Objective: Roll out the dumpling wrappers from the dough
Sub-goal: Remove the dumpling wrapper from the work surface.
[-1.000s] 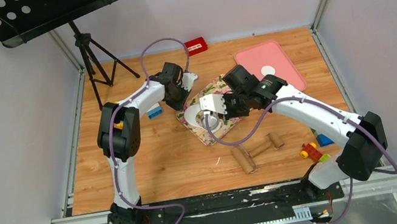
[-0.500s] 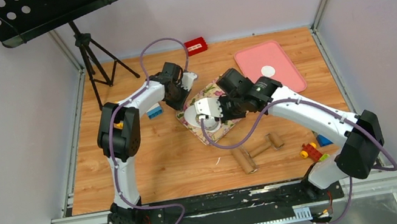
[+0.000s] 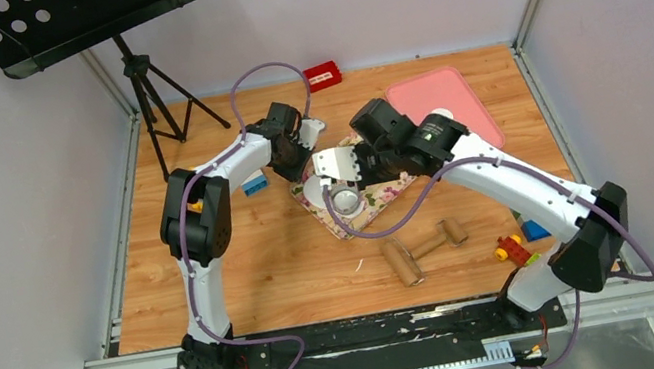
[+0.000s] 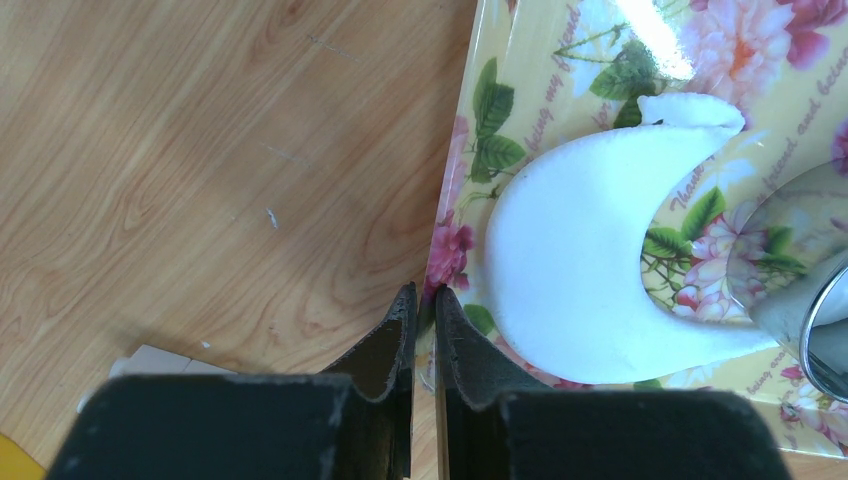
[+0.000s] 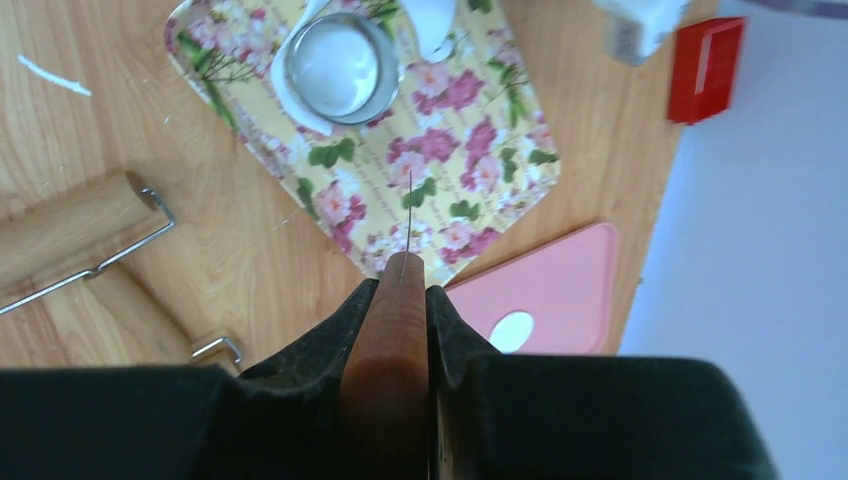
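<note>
The dough point(image 4: 590, 260) is a flat white crescent scrap on the floral mat point(image 4: 520, 90). A small metal ring cutter point(image 5: 340, 65) stands in the crescent's hollow, white showing inside it. My left gripper point(image 4: 425, 292) is shut on the mat's left edge, just beside the dough. My right gripper point(image 5: 403, 285) hovers over the mat's far right part, shut on a brown wooden handle point(image 5: 395, 340) with a thin blade seen edge-on. One round dumpling wrapper point(image 3: 441, 116) lies on the pink tray point(image 3: 458, 85).
A wooden rolling pin point(image 3: 416, 252) lies in front of the mat. Colourful toy blocks point(image 3: 514, 248) sit near the right arm's base. A blue-and-white block point(image 3: 254, 184) is under the left arm, a red object point(image 3: 322, 74) lies at the back, and a tripod stand point(image 3: 145, 85) is back left.
My right gripper has moved back and slightly left over the mat with the handled tool. The left gripper has stayed on the mat's edge.
</note>
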You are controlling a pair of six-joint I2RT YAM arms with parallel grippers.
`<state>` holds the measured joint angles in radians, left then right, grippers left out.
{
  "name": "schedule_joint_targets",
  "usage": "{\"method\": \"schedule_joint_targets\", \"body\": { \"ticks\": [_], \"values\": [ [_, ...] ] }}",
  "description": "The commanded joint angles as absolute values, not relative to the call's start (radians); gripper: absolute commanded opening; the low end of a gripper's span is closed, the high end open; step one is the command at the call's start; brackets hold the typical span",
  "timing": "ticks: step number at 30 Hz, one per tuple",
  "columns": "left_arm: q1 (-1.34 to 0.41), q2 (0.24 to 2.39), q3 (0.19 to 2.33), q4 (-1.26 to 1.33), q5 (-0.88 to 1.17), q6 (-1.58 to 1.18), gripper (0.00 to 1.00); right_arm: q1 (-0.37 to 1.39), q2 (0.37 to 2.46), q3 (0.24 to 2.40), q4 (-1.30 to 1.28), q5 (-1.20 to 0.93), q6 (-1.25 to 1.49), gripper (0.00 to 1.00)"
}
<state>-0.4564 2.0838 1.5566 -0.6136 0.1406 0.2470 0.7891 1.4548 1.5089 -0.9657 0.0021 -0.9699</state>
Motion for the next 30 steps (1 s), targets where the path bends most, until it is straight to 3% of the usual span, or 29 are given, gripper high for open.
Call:
{"method": "schedule_joint_targets", "body": {
  "ticks": [1, 30],
  "values": [
    [-0.457, 2.065, 1.559, -0.574, 0.144, 0.221, 0.13, 0.799, 1.476, 1.461, -0.936, 0.020, -0.920, 0.00],
    [-0.457, 2.058, 1.542, -0.568, 0.146, 0.225, 0.13, 0.900, 1.551, 1.373, -0.847, 0.023, -0.880, 0.00]
  ]
}}
